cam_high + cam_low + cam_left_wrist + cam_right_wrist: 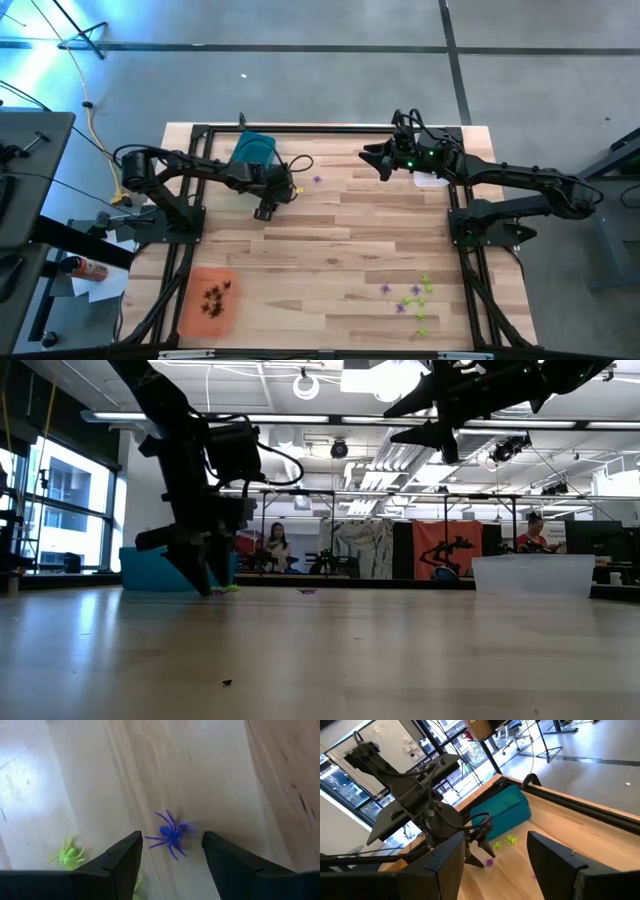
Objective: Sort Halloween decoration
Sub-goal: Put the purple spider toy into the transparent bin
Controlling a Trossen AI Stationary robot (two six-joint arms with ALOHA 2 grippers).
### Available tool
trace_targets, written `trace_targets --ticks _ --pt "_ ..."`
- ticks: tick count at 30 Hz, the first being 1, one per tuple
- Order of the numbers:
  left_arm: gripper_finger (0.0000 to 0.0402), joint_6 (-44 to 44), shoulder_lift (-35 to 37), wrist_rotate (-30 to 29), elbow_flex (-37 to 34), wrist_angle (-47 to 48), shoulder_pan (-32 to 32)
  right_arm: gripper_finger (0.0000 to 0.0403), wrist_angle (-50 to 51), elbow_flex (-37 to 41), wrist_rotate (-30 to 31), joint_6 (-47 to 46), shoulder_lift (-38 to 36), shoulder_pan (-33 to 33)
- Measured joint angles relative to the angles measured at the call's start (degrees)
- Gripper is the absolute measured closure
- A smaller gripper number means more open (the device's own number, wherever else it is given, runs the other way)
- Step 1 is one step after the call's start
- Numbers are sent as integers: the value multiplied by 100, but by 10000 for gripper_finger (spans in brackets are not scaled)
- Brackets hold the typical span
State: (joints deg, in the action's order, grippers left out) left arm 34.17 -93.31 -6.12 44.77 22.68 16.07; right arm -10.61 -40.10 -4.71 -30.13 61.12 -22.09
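So the left gripper (171,857) is down low with its jaws spread wide on either side of a purple spider (172,834) on the tabletop (330,240), lined up to pinch it. A green spider (68,854) sits just beside. The right gripper (372,158) hangs high near the far edge, jaws apart, holding nothing. More spiders (412,296) wait near the front right, dark ones in the orange tray (192,310).

A purple spider (171,835) and lime-green spider (69,854) lie on pale wood-grain table (225,775); teal tray (502,810).
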Motion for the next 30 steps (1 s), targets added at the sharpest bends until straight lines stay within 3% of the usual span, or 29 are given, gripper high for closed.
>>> trace_targets --ticks 7,17,24,30 --pt "222 62 -108 111 -4 22 10 194 -2 0 0 -164 0 0" --pt "386 -301 -129 351 -15 -41 118 194 -129 0 2 -245 -2 112" --pt "400 -940 96 822 131 98 128 194 -145 0 2 -108 -2 381" --pt "401 -1526 1050 1647 391 -200 123 194 -1004 0 -276 41 4 731"
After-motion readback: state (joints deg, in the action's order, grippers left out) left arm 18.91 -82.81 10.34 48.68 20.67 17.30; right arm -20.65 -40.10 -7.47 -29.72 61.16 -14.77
